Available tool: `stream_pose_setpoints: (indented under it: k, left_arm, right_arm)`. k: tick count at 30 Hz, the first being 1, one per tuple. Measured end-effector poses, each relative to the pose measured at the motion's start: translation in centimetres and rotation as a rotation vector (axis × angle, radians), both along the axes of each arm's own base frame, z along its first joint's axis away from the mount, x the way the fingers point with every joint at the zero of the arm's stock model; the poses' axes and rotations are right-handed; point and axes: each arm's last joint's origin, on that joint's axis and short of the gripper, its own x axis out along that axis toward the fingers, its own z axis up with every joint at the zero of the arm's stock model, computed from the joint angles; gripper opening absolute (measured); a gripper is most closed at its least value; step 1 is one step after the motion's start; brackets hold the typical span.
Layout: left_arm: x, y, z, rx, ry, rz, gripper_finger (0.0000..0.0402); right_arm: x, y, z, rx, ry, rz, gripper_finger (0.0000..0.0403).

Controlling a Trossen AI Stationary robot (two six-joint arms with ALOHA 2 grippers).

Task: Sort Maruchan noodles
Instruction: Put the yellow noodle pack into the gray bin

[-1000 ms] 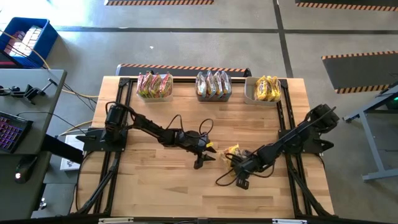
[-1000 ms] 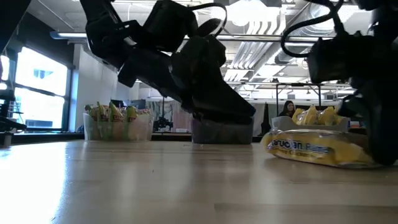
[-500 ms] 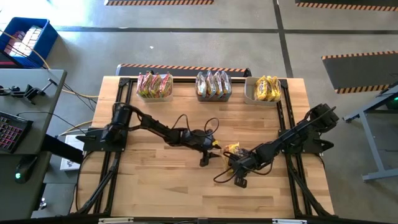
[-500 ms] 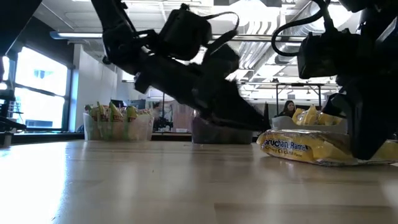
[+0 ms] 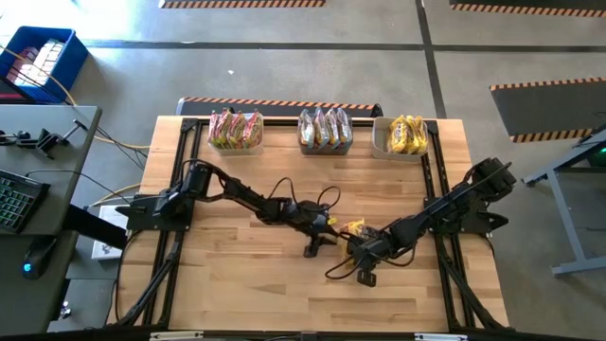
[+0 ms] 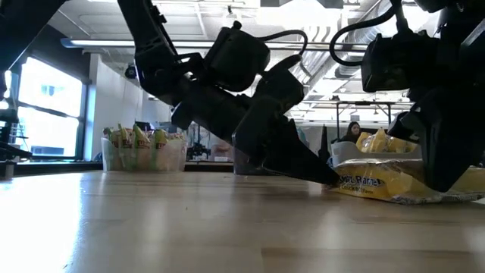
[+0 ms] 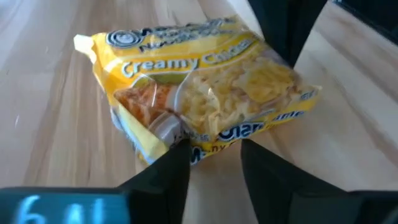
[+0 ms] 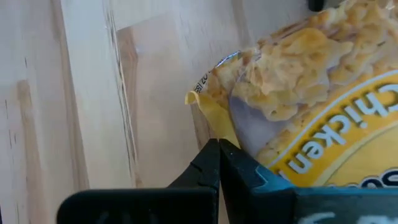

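While pinched in the right hand (image 5: pixel 358 248), packet (image 7: pixel 199 93) between left hand's (image 5: pixel 327 227) spread fingers.

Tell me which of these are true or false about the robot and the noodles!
1. A yellow noodle packet lies on the wooden table. True.
2. Four bins stand along the table's far edge. False: there are three, the left bin, middle bin and right bin.
3. The right gripper is wide open. False: its fingers are shut, pinching the packet's edge.
4. The left gripper has reached the packet, one finger on each side of its edge. True.
5. All three bins are empty. False: each holds packets.
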Motion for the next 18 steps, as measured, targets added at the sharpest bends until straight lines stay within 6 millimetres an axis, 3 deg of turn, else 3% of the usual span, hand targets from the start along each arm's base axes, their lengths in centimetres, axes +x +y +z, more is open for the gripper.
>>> stream_pose_setpoints:
  k: [9,12,18]
  left_arm:
    - [0.0,0.0,0.0,0.084,-0.035,-0.046,0.0014]
    - [0.0,0.1,0.1,0.1,-0.041,-0.05,0.0006]
    - [0.0,0.1,0.8,0.125,-0.056,-0.056,0.0001]
  right_arm:
    - [0.4,0.4,0.9,0.025,-0.022,0.054,0.0]
    - [-0.3,0.6,2.4,-0.015,-0.049,0.068,0.0]
    - [-3.5,-0.1,4.6,-0.124,-0.15,-0.015,0.0]
